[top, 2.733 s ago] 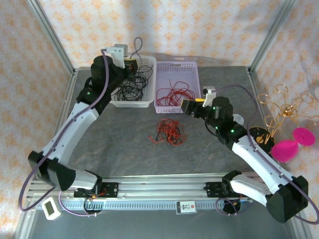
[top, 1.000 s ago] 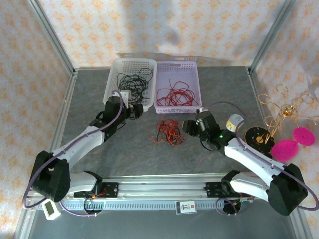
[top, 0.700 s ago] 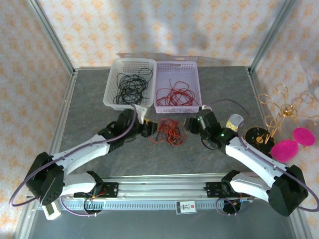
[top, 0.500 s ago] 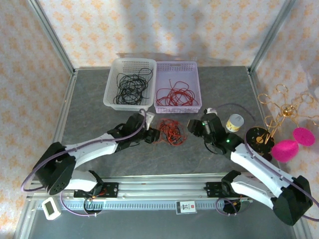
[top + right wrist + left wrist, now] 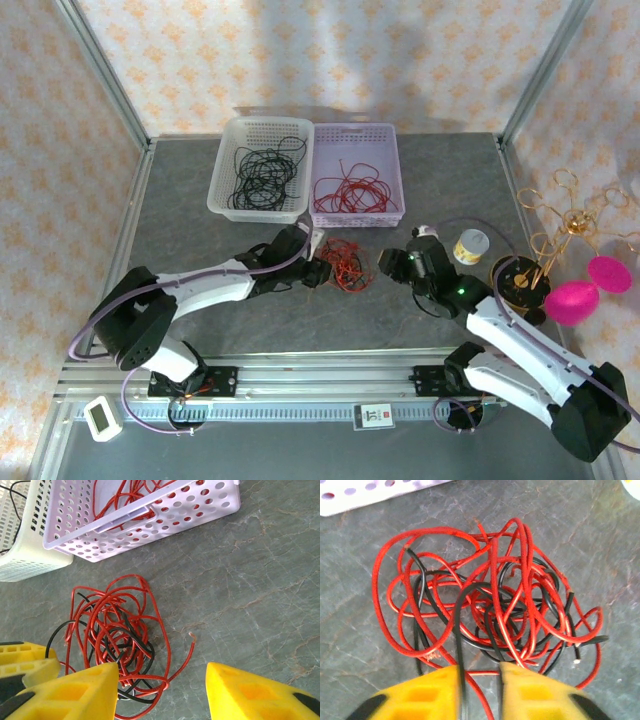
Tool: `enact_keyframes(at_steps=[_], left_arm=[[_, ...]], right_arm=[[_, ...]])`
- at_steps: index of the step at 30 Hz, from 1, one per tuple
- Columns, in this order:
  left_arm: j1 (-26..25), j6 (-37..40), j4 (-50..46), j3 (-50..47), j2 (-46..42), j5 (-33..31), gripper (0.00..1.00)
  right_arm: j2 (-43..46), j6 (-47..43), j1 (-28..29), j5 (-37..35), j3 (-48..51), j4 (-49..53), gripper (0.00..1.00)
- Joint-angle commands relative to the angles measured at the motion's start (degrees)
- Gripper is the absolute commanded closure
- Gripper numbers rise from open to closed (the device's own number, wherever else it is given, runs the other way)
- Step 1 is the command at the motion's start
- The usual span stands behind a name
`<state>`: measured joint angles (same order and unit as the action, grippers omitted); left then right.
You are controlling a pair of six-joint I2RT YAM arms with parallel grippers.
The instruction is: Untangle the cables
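Observation:
The cables lie as a fist-sized tangle of red and black wire on the grey table, in front of the two baskets. My left gripper is at the tangle's left edge. In the left wrist view its yellow fingers stand a narrow gap apart, and the left gripper has black strands of the cables and a red one running through that gap, not pinched. My right gripper hovers half open over the right side of the cables, above a loose red end. The right gripper sits just right of the tangle.
A white basket holds black wires and a lilac basket holds red ones, both behind the tangle. To the right stand a small can, a black disc, a gold wire ornament and pink pieces.
My left arm came from the white basket down to the tangle's left edge and its jaws opened and are now closing around strands. My right arm shifted slightly, staying open beside the tangle.

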<state>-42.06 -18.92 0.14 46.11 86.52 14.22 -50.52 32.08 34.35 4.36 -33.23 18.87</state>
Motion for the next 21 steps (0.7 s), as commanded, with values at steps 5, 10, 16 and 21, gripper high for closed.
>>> enact_keyframes(at_steps=[5, 10, 16, 21], left_arm=[[-1.1, -1.1, -2.3, 2.8, -0.5, -7.6, 1.00], [-2.0, -1.1, -2.7, 3.3, -4.7, -10.8, 1.00], [-3.2, -0.1, -3.9, 6.0, -9.8, -11.5, 1.00], [-3.5, 0.1, -5.2, 9.3, -13.9, -10.5, 1.00]], right_arm=[[0.7, -2.9, 0.1, 1.9, -0.3, -0.6, 0.51], [2.2, -4.9, 0.0, 4.7, -1.4, -2.2, 0.51], [2.4, -11.9, 0.1, 11.4, -1.7, -10.6, 0.48], [-0.5, -18.1, 0.2, 20.1, -0.2, -22.2, 0.41]])
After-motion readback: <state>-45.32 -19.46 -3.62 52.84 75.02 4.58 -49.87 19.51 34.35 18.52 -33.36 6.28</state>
